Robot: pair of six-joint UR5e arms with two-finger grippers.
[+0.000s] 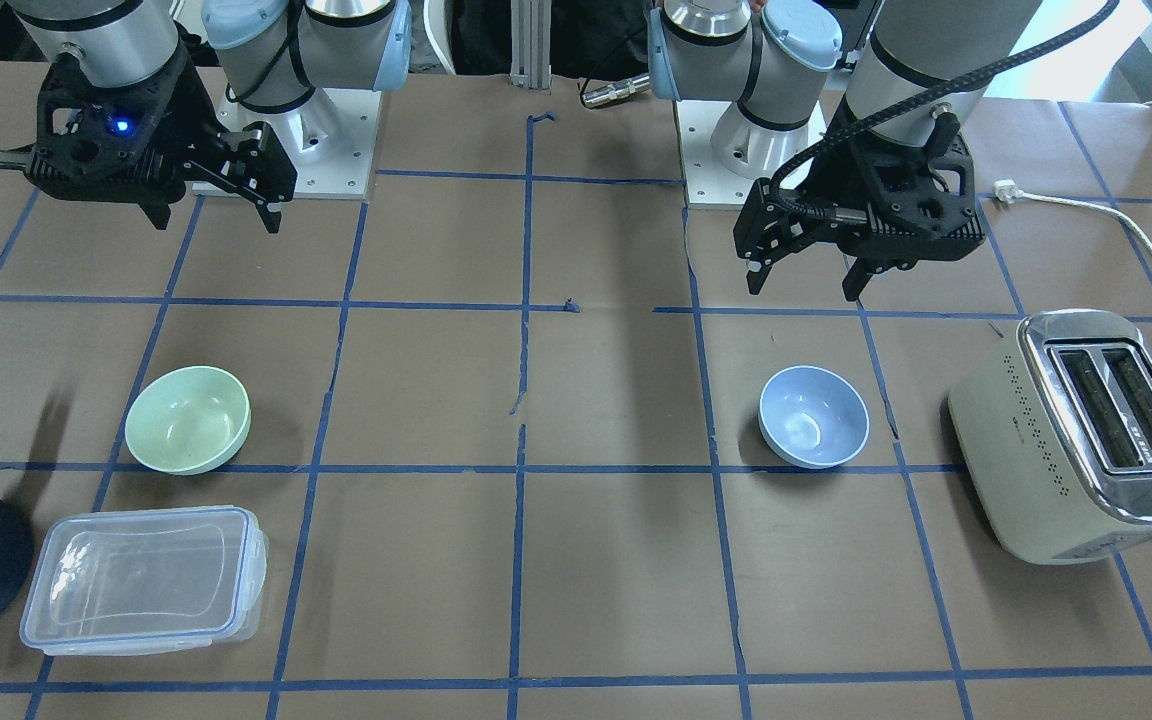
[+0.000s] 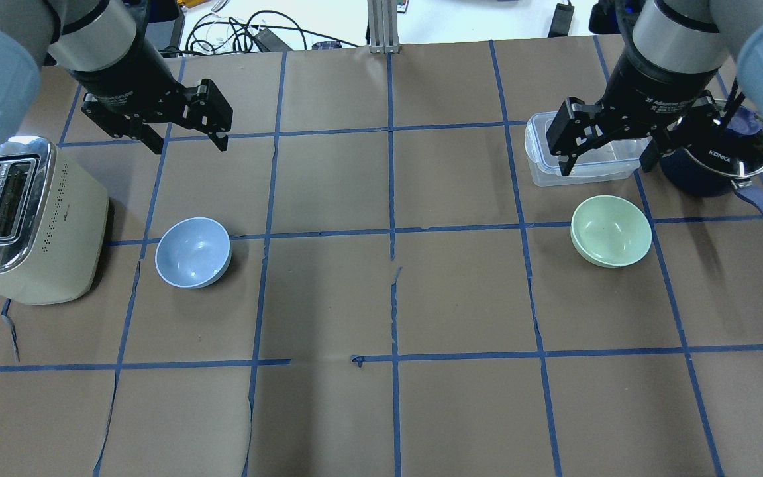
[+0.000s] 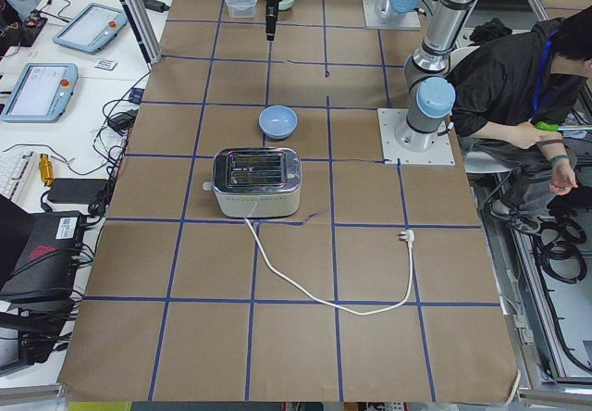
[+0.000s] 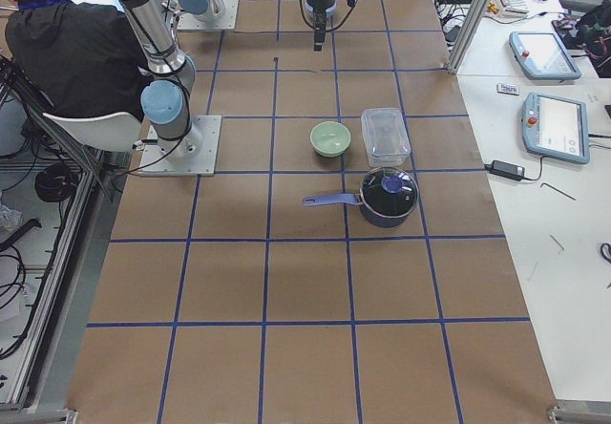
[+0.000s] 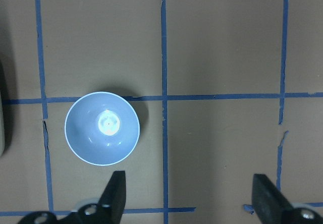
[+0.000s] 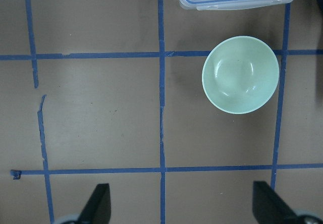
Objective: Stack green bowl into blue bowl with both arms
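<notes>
Green bowl (image 2: 610, 230) apart from blue bowl (image 2: 193, 251)

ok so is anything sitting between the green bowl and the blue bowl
Nothing: in the overhead view the stretch from green bowl to blue bowl is bare table crossed by blue tape lines.

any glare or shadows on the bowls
Left wrist view: a blown-out white spot at the centre of the blue bowl, dark shadow by its upper-right rim. Right wrist view: the green bowl has only faint sheen, rim sharp. Overhead view: soft shadows beside both bowls.
</notes>
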